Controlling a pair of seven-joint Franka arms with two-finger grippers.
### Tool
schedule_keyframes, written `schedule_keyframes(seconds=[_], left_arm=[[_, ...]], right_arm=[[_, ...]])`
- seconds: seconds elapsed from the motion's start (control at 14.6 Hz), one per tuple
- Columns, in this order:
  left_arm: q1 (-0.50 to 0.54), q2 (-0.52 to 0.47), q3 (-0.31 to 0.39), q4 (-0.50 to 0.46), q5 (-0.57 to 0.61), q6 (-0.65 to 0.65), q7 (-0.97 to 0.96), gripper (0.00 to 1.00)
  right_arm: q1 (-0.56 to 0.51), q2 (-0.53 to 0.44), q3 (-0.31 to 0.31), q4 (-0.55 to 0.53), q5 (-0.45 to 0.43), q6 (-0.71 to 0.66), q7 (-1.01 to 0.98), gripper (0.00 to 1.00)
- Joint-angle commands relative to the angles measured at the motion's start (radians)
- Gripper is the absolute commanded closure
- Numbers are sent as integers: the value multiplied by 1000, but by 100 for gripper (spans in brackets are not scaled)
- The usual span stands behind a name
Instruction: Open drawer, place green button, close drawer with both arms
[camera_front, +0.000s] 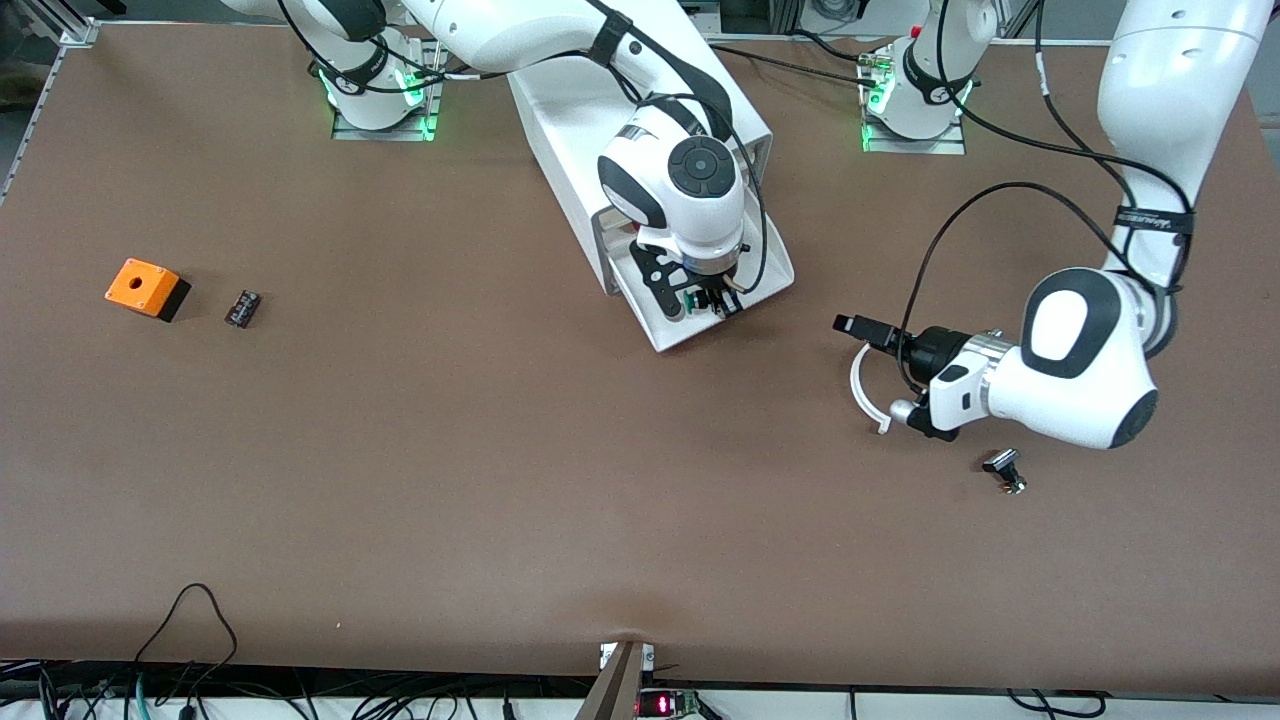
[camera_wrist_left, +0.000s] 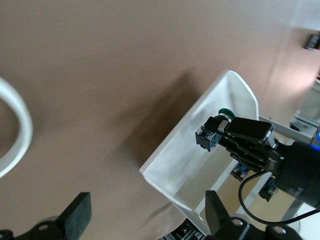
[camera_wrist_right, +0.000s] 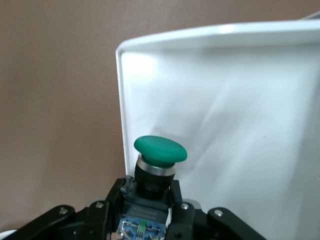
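Note:
The white cabinet (camera_front: 560, 110) stands between the arm bases. Its drawer (camera_front: 700, 337) is pulled out toward the front camera. My right gripper (camera_front: 706, 300) hangs over the open drawer, shut on the green-capped button (camera_front: 689, 303). In the right wrist view the button (camera_wrist_right: 160, 152) sits between the fingers of the right gripper (camera_wrist_right: 150, 195), its cap over the drawer's white floor (camera_wrist_right: 240, 100). My left gripper (camera_front: 872, 368) is open and empty, high over the table beside the drawer toward the left arm's end. The left wrist view shows its open gripper (camera_wrist_left: 145, 215), the drawer (camera_wrist_left: 200, 145) and the held button (camera_wrist_left: 216, 131).
A white C-shaped piece lies at the left gripper. A black-capped silver-stemmed button (camera_front: 1004, 470) lies nearer the front camera than the left hand. An orange box with a hole (camera_front: 146, 288) and a small black part (camera_front: 242, 307) lie toward the right arm's end.

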Motion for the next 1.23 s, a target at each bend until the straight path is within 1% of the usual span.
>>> schedule_keyframes(seconds=[0.0, 0.07, 0.14, 0.21, 0.27, 0.34, 0.48, 0.55, 0.68, 0.82, 0.96, 1.03, 1.09, 1.16], left_arm=[[-11, -15, -7, 70, 115, -41, -193, 0], [-20, -18, -10, 77, 144, -41, -255, 0], [-24, -32, -13, 75, 176, -37, -328, 0], [-33, -33, -13, 80, 221, -40, -423, 0], [-37, -36, -13, 90, 261, -40, -483, 0], [-40, -36, -14, 119, 317, -40, -497, 0], [-50, -36, -14, 147, 429, -41, -495, 0], [-58, -36, -14, 181, 462, -48, -484, 0], [-61, -9, -10, 228, 460, -87, -462, 0], [-64, 25, -10, 268, 457, -81, -461, 0], [-89, 31, -8, 255, 453, -74, -478, 0], [-115, 34, -7, 249, 453, -31, -494, 0], [-124, 27, -8, 197, 454, 28, -534, 0], [-124, 13, -16, 134, 451, 93, -591, 0]], right_arm=[[10, 3, -10, 0, -6, 21, 28, 71], [10, 3, -10, 0, -6, 21, 28, 47], [10, 2, -10, 0, -9, 19, 26, 19], [10, -4, -11, 3, -13, 13, 23, 1], [4, -10, -13, 7, -15, 9, 19, 1], [-2, -24, -19, 10, -16, 6, 10, 1], [-3, -62, -71, 10, -15, -7, -45, 1], [-11, -81, -86, 10, -12, -29, -115, 1], [-57, -122, -88, 9, -10, -85, -319, 1], [-100, -177, -104, -9, -2, -131, -514, 1], [-191, -230, -105, -13, 19, -221, -677, 1], [-251, -256, -106, -13, 74, -279, -802, 1], [-296, -280, -108, -16, 99, -322, -925, 1], [-343, -311, -111, -35, 105, -350, -1039, 1]])
